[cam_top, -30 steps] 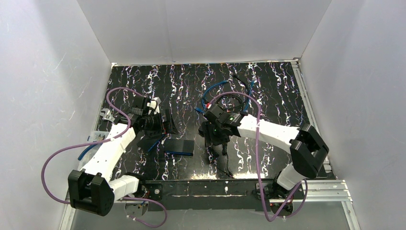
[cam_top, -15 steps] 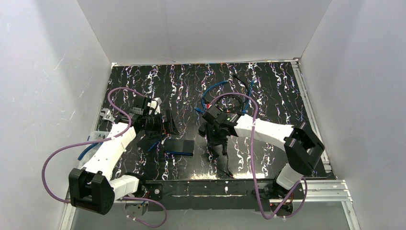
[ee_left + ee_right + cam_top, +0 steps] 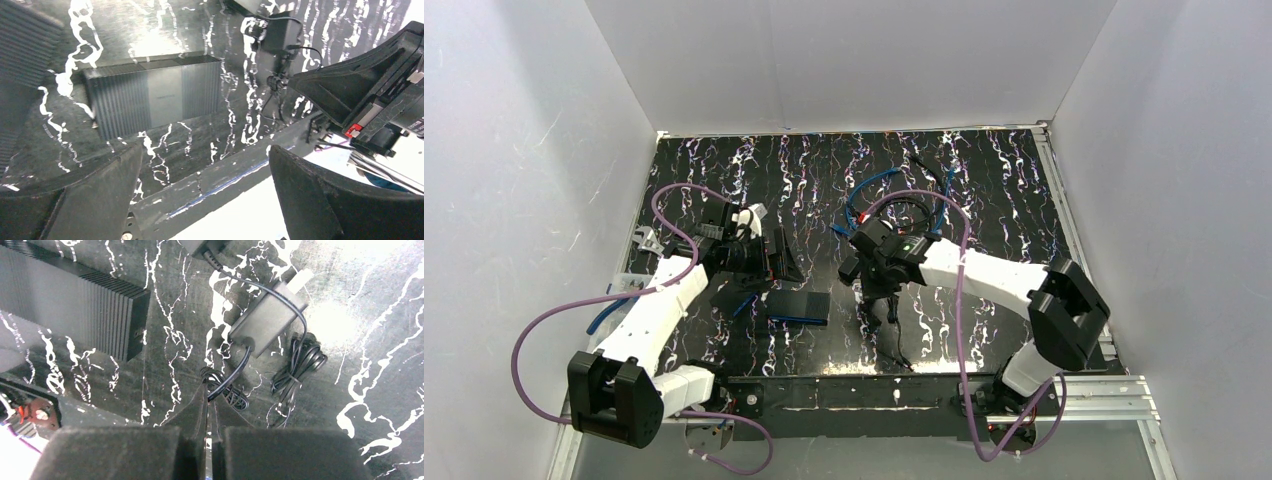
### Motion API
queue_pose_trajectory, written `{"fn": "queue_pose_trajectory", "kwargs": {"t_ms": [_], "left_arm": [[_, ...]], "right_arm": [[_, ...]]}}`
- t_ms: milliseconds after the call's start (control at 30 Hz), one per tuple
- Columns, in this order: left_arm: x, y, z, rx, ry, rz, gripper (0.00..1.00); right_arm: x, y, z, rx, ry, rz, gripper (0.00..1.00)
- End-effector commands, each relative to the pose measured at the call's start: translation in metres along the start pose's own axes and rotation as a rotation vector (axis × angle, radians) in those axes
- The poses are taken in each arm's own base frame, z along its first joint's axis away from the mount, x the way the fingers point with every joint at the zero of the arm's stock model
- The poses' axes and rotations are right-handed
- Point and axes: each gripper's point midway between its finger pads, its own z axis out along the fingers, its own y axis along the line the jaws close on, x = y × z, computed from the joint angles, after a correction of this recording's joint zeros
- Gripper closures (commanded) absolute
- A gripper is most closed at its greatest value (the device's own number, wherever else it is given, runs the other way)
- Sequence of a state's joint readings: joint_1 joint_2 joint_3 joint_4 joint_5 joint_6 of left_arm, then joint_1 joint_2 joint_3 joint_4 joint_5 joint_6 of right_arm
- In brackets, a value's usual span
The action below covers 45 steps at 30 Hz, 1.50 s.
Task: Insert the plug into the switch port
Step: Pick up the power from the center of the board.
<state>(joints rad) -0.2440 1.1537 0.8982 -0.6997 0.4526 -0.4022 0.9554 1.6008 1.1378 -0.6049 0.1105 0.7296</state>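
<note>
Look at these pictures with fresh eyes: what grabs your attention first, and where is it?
The black table streaked with white marbling grabs attention first, with a ribbed black switch box lying near its front middle. Just right of it, the right fingers are pinched shut, seemingly on the thin cord of a black power adapter, while the left fingers gape wide open beside the box.

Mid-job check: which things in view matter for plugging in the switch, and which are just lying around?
For the job:
- switch
- power adapter
- its thin cable, pinched in the shut right gripper
- left gripper, open, over the switch

Lying about:
- blue cables at the back of the table
- blue cable at the left edge
</note>
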Motion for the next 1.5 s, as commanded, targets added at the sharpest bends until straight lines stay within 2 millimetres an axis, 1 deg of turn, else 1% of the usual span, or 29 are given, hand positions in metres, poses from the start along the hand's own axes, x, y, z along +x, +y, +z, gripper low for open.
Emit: {"fn": "queue_pose_trajectory", "kwargs": {"t_ms": [0, 133, 233, 333, 367, 533, 700, 800, 933, 1100, 1233, 1333, 1467], "left_arm": [[0.007, -0.030, -0.011, 0.160, 0.017, 0.048, 0.02], [0.015, -0.053, -0.017, 0.240, 0.029, 0.115, 0.02], [0.024, -0.075, -0.020, 0.303, 0.035, 0.186, 0.02], [0.031, -0.093, -0.023, 0.354, 0.046, 0.237, 0.02], [0.033, -0.099, -0.024, 0.375, 0.047, 0.246, 0.02], [0.038, -0.113, -0.026, 0.432, 0.039, 0.261, 0.02], [0.039, -0.124, -0.022, 0.478, 0.015, 0.262, 0.02], [0.033, -0.130, -0.020, 0.497, -0.055, 0.278, 0.02], [0.023, -0.141, -0.028, 0.557, -0.156, 0.308, 0.02], [0.016, -0.150, -0.037, 0.629, -0.257, 0.327, 0.02], [0.013, -0.156, -0.040, 0.681, -0.302, 0.335, 0.02], [0.011, -0.158, -0.042, 0.698, -0.332, 0.342, 0.02], [0.008, -0.164, -0.048, 0.732, -0.369, 0.369, 0.02]], "right_arm": [[-0.025, 0.013, -0.036, -0.066, -0.118, 0.020, 0.99], [-0.032, 0.017, -0.054, -0.104, -0.170, 0.041, 0.99], [-0.039, 0.022, -0.071, -0.145, -0.212, 0.059, 0.99], [-0.046, 0.024, -0.089, -0.174, -0.264, 0.079, 0.99], [-0.049, 0.026, -0.098, -0.193, -0.291, 0.085, 0.99], [-0.066, 0.036, -0.136, -0.286, -0.398, 0.104, 0.99], [-0.084, 0.050, -0.181, -0.376, -0.492, 0.109, 0.99], [-0.091, 0.058, -0.201, -0.418, -0.516, 0.104, 0.99], [-0.098, 0.070, -0.223, -0.479, -0.536, 0.098, 0.99], [-0.107, 0.087, -0.244, -0.546, -0.548, 0.096, 0.99], [-0.112, 0.098, -0.256, -0.592, -0.548, 0.100, 0.99], [-0.115, 0.108, -0.262, -0.625, -0.532, 0.102, 0.99], [-0.119, 0.117, -0.264, -0.646, -0.517, 0.107, 0.99]]}}
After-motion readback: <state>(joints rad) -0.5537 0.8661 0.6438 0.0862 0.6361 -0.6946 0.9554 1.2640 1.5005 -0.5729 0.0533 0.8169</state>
